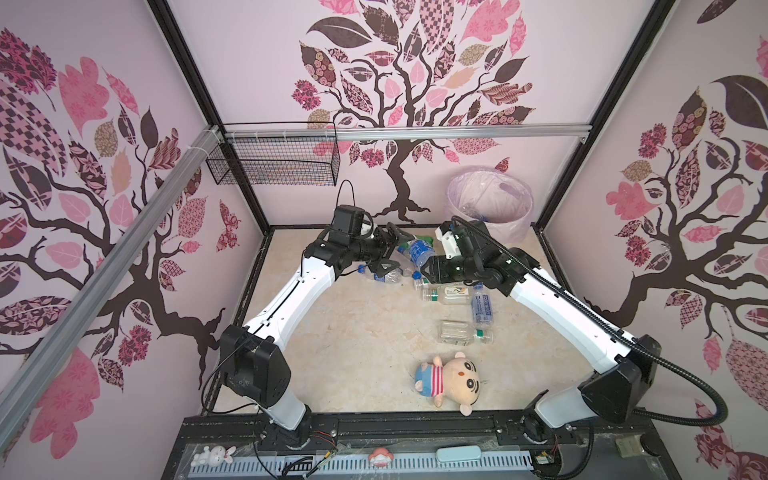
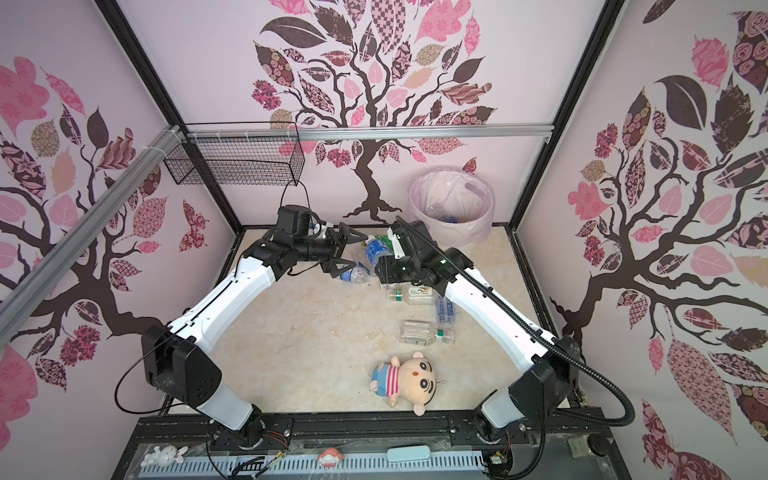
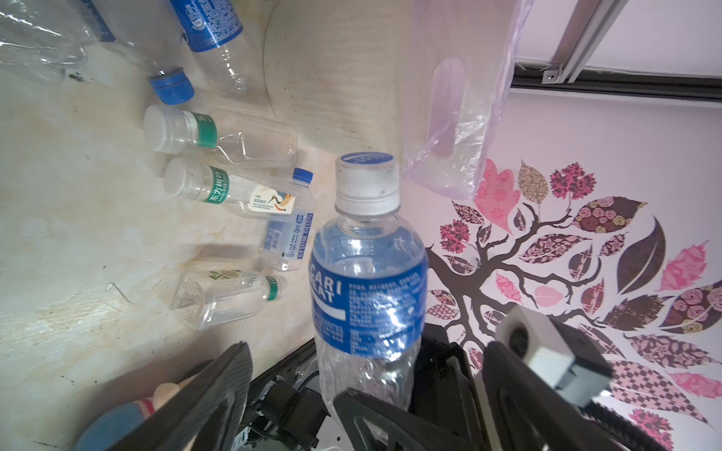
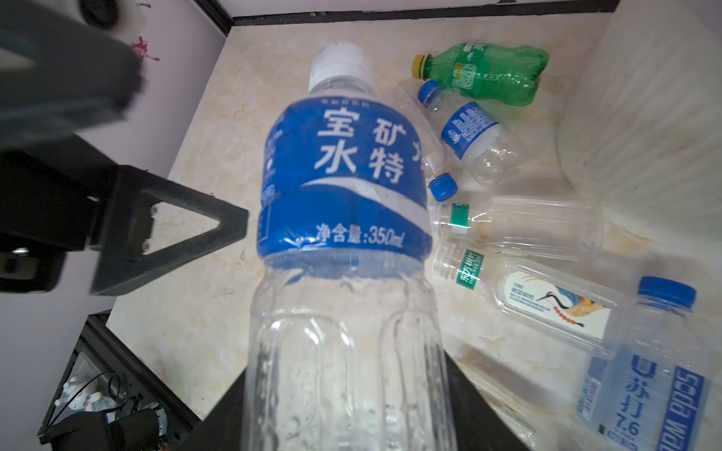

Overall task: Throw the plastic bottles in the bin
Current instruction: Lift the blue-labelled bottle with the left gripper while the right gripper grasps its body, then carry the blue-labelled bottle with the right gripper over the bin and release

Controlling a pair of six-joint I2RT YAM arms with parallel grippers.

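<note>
Marbled cream tabletop (image 1: pixel 340 353) carried loose plastic bottles (image 1: pixel 451 294) near the bin (image 1: pixel 513 224), which stood at the far right corner. Between the arms, the right gripper (image 1: pixel 429 269) pinched the base of a blue-labelled bottle (image 4: pixel 344 175). The left gripper (image 1: pixel 398 250) was spread wide around its cap end, one finger (image 4: pixel 176 234) just beside it.

The left arm (image 1: pixel 291 291) and right arm (image 1: pixel 561 311) both reach forward with elbows out and bend inward, so the 2 grippers meet near the middle. The left gripper (image 1: pixel 392 249) has its 2 fingers spread wide. The right gripper (image 1: pixel 428 269) is clamped on the clear lower part of a blue-labelled bottle (image 1: pixel 419 251).
</note>
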